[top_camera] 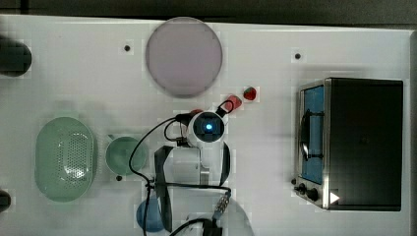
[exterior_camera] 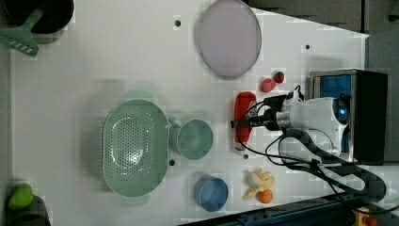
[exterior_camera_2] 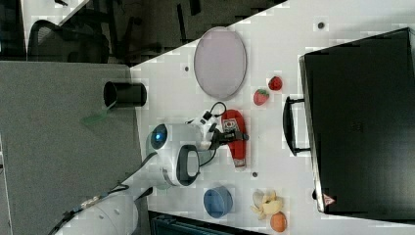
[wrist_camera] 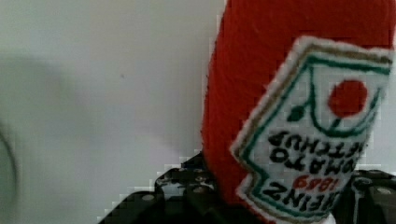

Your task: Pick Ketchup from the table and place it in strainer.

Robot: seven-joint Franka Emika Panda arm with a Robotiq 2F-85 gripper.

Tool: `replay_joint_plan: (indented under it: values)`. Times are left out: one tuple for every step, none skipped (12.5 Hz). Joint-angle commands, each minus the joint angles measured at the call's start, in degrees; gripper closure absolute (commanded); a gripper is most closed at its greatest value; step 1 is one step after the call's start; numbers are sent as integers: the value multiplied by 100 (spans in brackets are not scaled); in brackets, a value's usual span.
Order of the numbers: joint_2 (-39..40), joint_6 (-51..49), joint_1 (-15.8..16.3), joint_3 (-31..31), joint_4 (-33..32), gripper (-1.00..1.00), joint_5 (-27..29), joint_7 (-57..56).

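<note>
White table (top_camera: 74, 73) (evenly lit), grey floor (exterior_camera_2: 58, 147), office chair (exterior_camera_2: 44, 39).

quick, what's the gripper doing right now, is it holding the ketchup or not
Gripper: down at the ketchup, which lies on the table, one finger on each side; whether it grips yet cannot be told.

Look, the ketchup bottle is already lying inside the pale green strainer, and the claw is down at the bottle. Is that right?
Not quite. The ketchup bottle is lying on the white table, not inside the pale green strainer. The left view shows the strainer with nothing in it, and a green cup sits between it and the bottle. The claw is indeed down at the bottle.
</note>
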Motion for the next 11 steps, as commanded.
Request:
replay_joint_plan:
  values:
    - [-438, 29, 58, -13, 190, -25, -7, -209]
    - [-653, -103, 64, 5, 193, -25, -7, -207]
    - [-914, -326, 72, 49, 216, -25, -6, -190]
    - [-1191, -636, 80, 111, 270, -25, -5, -162]
    - [-1472, -1019, 88, 181, 348, -25, -3, -152]
    - [-1746, -1437, 95, 244, 447, -25, -3, -113]
    - [-2013, -1855, 102, 304, 569, -25, -3, -6]
    - [-2254, -2241, 110, 372, 700, -25, -2, 163]
    - [-2459, -2611, 136, 457, 814, -25, -1, 382]
    - [-2624, -2893, 172, 563, 903, -25, 4, 665]
    - [-2751, -3060, 221, 703, 974, -25, 4, 998]
